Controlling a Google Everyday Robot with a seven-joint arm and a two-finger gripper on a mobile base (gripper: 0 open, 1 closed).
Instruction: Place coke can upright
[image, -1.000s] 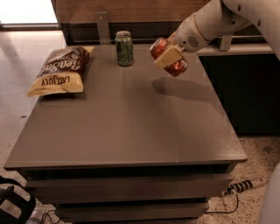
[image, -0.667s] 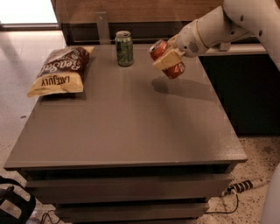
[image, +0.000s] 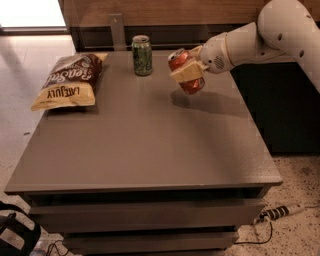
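Shifted left, the gripper (image: 186, 73) clasps the tilted coke can (image: 193, 85) over the grey table (image: 150, 137)

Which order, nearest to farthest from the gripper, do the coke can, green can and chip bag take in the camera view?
The gripper hangs over the table's rear half.
1. coke can: held in it, tilted.
2. green can: upright, picture-left of it, near the rear edge.
3. chip bag: at the table's picture-left edge.
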